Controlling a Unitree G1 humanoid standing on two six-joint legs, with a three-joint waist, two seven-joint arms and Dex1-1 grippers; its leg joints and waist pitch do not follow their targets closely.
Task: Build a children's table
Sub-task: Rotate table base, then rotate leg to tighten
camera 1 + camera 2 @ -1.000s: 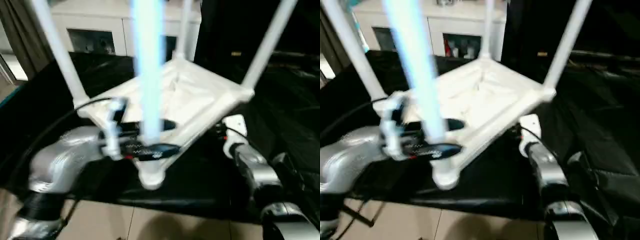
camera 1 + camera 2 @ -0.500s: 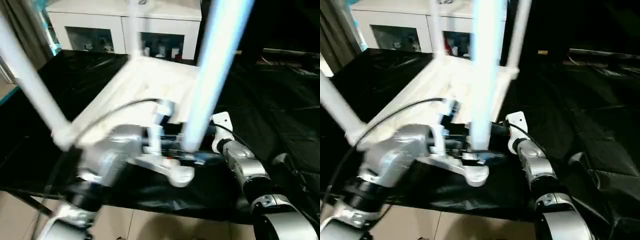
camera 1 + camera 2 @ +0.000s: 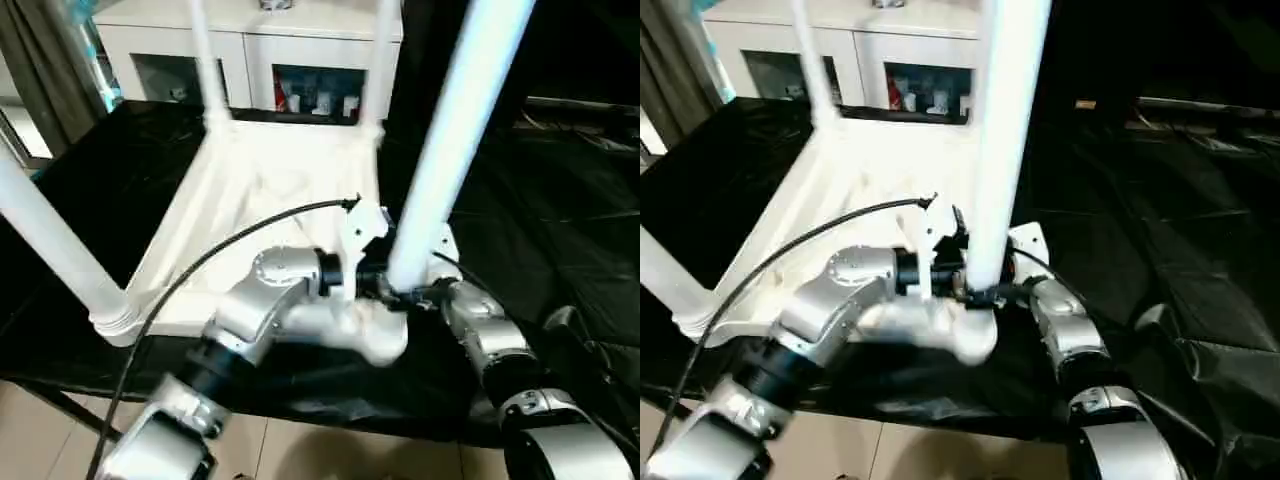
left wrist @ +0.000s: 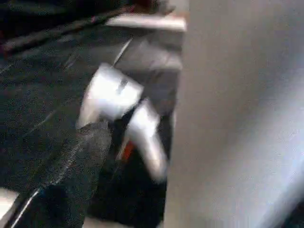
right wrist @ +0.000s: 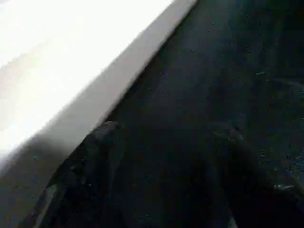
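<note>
The children's table lies upside down on the black sheet, its ribbed top (image 3: 270,200) facing down and all four white legs pointing up. My left arm reaches across to the near-right leg (image 3: 450,140), and my left gripper (image 3: 388,287) is shut on that leg just above its corner socket. In the left wrist view the leg (image 4: 237,118) stands beside one black finger (image 4: 80,161). My right gripper (image 3: 432,292) sits low beside the same corner, open, with only black sheet between its fingers (image 5: 95,156) and the table's white edge (image 5: 71,71) alongside.
The black-sheeted table (image 3: 560,200) extends to the right and back. A white cabinet with glass doors (image 3: 260,60) stands behind it. The tiled floor (image 3: 300,450) shows below the front edge. A black cable (image 3: 200,270) arcs over my left forearm.
The upside-down table has turned, and the held corner swung from front centre to the right, close to my right gripper. My left arm moved right with the leg.
</note>
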